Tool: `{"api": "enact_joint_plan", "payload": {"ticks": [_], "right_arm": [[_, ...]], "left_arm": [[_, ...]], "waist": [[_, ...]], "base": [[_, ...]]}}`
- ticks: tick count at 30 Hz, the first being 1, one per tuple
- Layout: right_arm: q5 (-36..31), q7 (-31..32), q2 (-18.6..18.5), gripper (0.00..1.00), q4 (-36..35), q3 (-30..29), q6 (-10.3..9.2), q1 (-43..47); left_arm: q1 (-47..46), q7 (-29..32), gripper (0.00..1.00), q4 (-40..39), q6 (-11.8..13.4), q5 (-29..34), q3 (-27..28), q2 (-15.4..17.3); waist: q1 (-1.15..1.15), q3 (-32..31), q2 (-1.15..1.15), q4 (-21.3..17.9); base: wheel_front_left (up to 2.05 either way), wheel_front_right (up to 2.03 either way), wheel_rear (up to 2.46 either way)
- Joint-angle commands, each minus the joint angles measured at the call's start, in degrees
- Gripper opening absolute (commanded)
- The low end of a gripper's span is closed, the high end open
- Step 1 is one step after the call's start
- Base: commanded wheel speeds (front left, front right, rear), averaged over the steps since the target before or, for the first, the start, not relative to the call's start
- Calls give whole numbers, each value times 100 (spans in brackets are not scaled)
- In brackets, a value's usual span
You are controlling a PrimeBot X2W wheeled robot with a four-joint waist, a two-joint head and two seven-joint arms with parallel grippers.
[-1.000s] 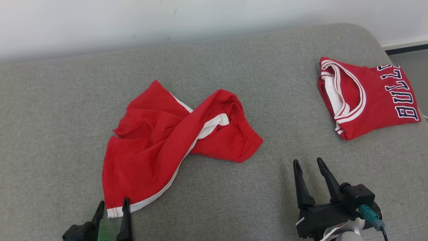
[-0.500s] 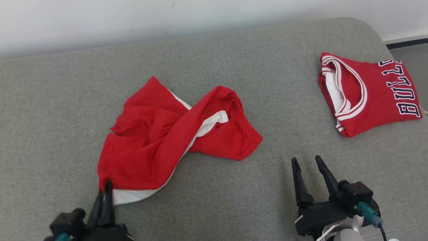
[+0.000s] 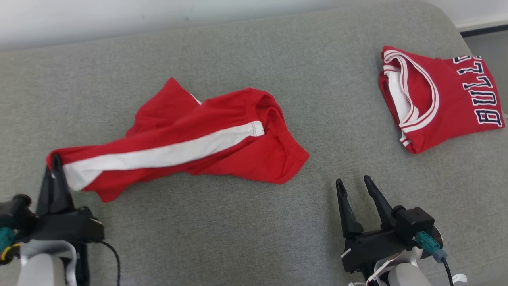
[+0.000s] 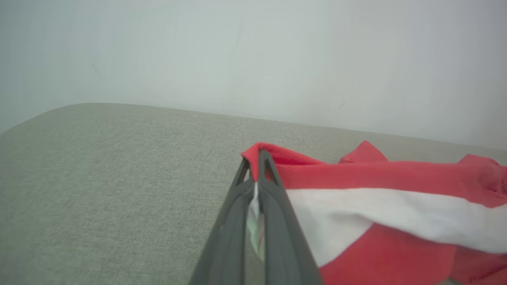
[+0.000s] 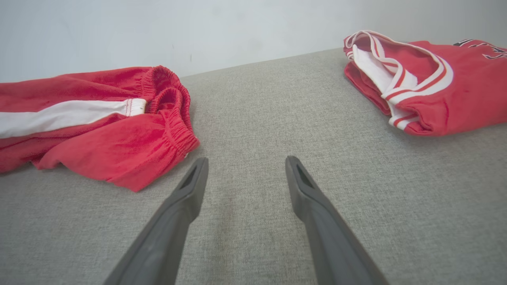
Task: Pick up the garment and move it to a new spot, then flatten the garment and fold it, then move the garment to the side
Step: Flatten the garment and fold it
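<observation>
The garment, red shorts with a white side stripe, lies stretched across the grey cushion. Its hem corner is lifted at the far left of the head view, where my left gripper is shut on it. In the left wrist view the left gripper pinches the red hem of the garment, which trails off to the right. My right gripper stands open over bare cushion, to the right of the elastic waistband. In the right wrist view the right gripper holds nothing and the garment lies at the left.
A folded red jersey with dark lettering lies at the cushion's far right; the jersey also appears at the upper right of the right wrist view. The grey cushion ends at a pale wall behind. Floor lies past the right edge.
My left gripper shut on the hem corner and pulled it left and up, drawing the shorts out long with the white stripe showing. The head camera shifted slightly. The right gripper stayed open.
</observation>
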Motion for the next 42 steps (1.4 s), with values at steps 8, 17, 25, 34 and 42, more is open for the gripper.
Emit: {"api": "enact_joint_plan", "payload": {"ticks": [8,17,25,34,42], "right_arm": [[67,1,10,100,-81,134,-16,-141],[236,2,11,100,-375,450,-16,-142],[295,1,8,100,-366,897,-16,-266],[261,1,5,100,-276,570,-16,200],[263,1,5,100,-174,309,-16,709]], "left_arm": [[-562,-16,0,888,23,377,432,187],[-275,-16,100,822,22,594,650,-20],[362,-16,100,254,13,639,502,-267],[1399,-16,100,-360,15,491,138,-331],[2008,-16,100,-444,13,547,149,-350]], "waist": [[0,311,-1,-266],[0,207,-1,-109],[0,-96,-1,247],[0,-885,-1,378],[0,-1434,-1,312]], "base": [[0,0,0],[0,0,0],[0,0,0],[0,0,0],[0,0,0]]}}
